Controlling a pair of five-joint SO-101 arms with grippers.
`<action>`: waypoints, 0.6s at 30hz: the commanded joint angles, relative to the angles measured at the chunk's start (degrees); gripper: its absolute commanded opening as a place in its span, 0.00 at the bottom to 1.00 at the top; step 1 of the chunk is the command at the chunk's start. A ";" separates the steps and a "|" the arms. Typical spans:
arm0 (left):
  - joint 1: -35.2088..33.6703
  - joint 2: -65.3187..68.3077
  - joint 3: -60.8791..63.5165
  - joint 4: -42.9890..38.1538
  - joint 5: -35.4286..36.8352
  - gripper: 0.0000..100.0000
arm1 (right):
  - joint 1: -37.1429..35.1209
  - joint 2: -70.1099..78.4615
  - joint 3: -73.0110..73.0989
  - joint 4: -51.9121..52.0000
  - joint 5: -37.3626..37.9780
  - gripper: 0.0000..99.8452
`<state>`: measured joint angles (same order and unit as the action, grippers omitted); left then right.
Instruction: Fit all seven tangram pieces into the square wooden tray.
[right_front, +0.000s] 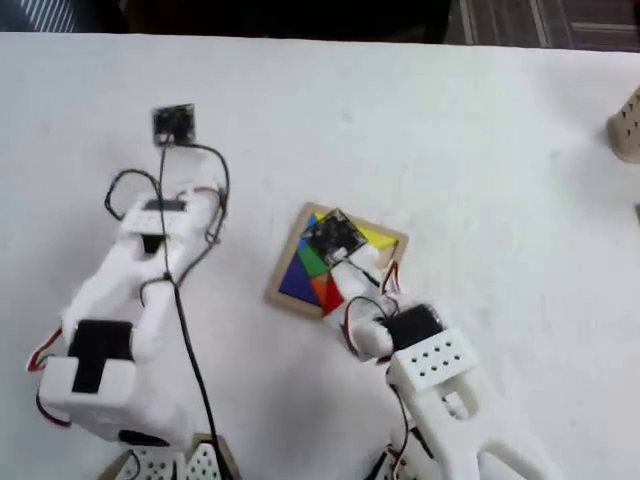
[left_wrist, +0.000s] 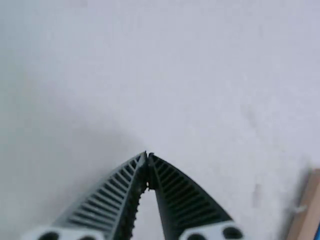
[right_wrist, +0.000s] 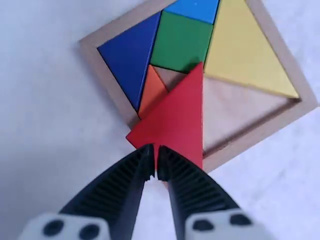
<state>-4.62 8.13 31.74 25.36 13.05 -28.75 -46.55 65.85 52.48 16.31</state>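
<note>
The square wooden tray (right_wrist: 107, 80) lies on the white table (left_wrist: 175, 75), near its middle. Inside it sit a blue triangle (right_wrist: 127, 55), a green square (right_wrist: 181, 40), a yellow triangle (right_wrist: 245, 50), a light blue piece (right_wrist: 195, 7) and a small orange triangle (right_wrist: 152, 90). The red triangle (right_wrist: 175, 120) lies askew, partly over the orange one and across the tray's rim. The right gripper (right_wrist: 156, 152) has its fingers closed, tips at the red triangle's outer edge. The left gripper (left_wrist: 148, 157), fingers also closed, is over bare table, apart from the tray.
</note>
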 joint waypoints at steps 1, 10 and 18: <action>-2.15 3.21 -8.88 3.08 0.70 0.02 | -0.84 0.84 -0.26 -0.66 -2.20 0.02; -2.07 6.55 -14.33 9.14 0.26 0.02 | -1.63 11.65 -0.70 -8.66 -3.43 0.02; -1.80 6.81 -14.33 9.14 0.26 0.02 | -1.54 12.26 -0.70 -14.20 -3.78 0.02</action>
<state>-6.02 15.34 20.48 34.24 13.05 -30.15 -34.51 65.85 41.14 13.05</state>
